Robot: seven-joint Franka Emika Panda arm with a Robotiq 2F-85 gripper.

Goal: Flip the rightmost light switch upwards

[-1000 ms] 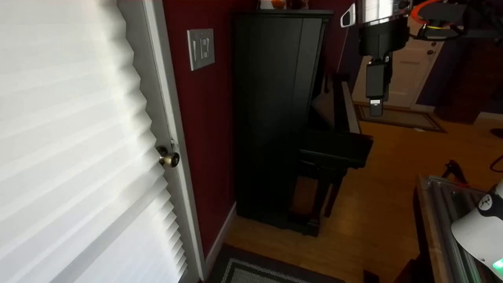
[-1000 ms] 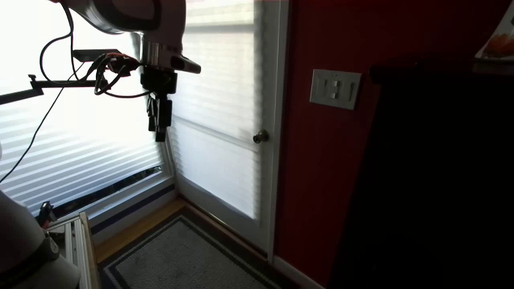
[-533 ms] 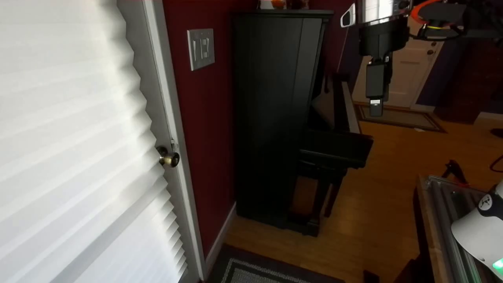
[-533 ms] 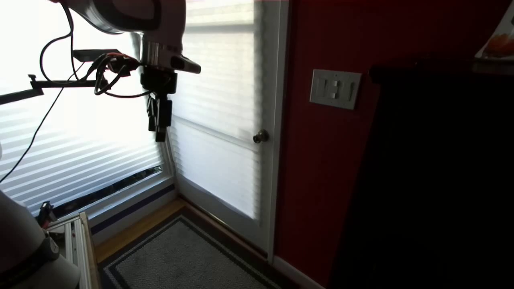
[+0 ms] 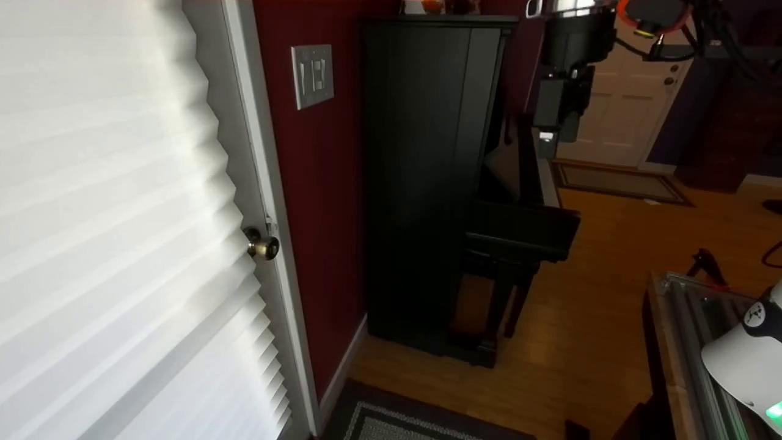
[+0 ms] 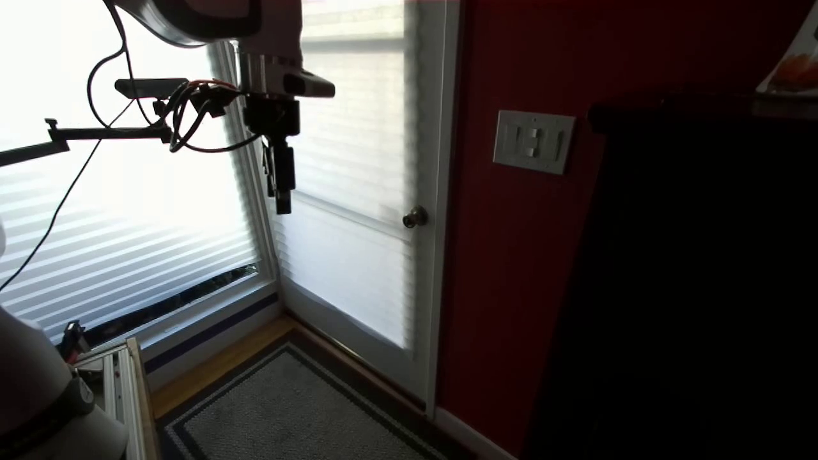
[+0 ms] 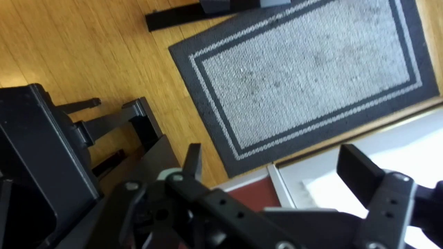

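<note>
The rightmost light switch (image 6: 560, 145), a narrow grey toggle, sits at the right end of a grey-white rectangular wall plate (image 6: 547, 145), fixed to a deep red wall (image 6: 498, 275) just beside a tall black upright piano (image 5: 421, 183); it is too small for me to tell whether it points up or down. Lower and to the left of the plate in an exterior view, a round brass doorknob (image 6: 415, 217) juts from a white door (image 6: 423, 300) that carries a pleated white shade (image 6: 351, 268).

The black, blocky robot fingers (image 7: 358, 173) point downward in both exterior views, hanging from a pale jointed arm (image 6: 275, 35) and well apart from the wall plate. In the wrist view they stand wide, with one corner of a grey, dark-bordered rug (image 7: 308, 76) and part of the honey-coloured wooden floor (image 7: 104, 45) showing between them. That view also shows part of the piano, on its left. In an exterior view, the arm's rounded white base (image 5: 742, 360) stands on a metal-railed, wooden-edged counter (image 5: 672, 354)
</note>
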